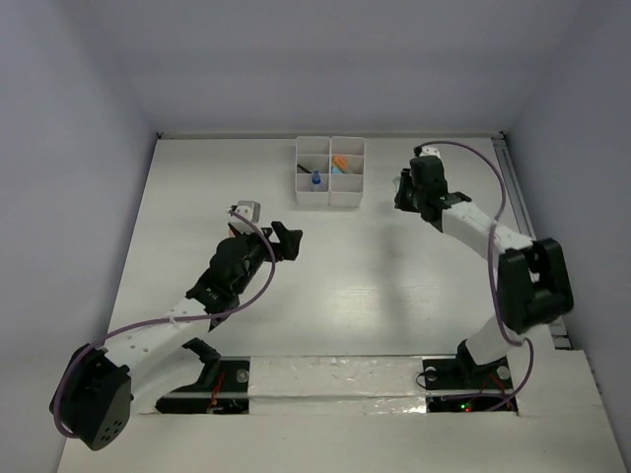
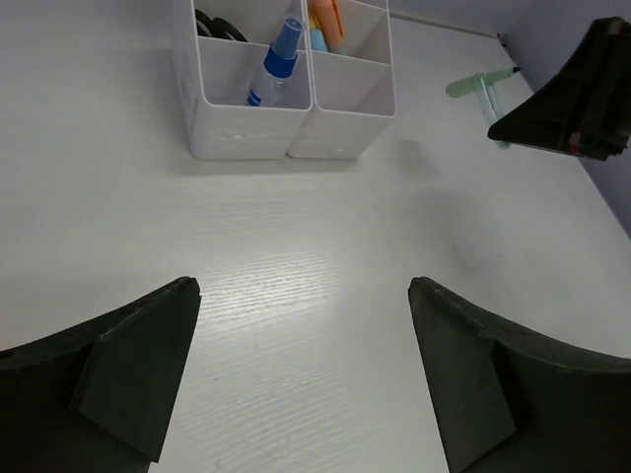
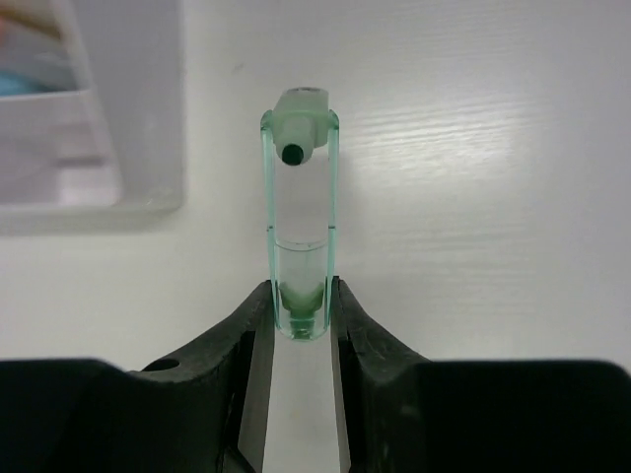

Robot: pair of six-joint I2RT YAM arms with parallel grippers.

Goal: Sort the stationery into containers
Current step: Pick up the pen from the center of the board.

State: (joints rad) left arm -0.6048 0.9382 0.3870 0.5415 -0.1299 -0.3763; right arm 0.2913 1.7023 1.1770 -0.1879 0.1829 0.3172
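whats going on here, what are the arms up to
The right claw is shut on a green see-through stationery piece beside the white divided organizer. The left claw is open and empty over the table. The organizer already holds a blue spray bottle and an orange item.

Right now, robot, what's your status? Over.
Left gripper open, empty. Right gripper shut on green plastic item, beside organizer. Nothing blocking.
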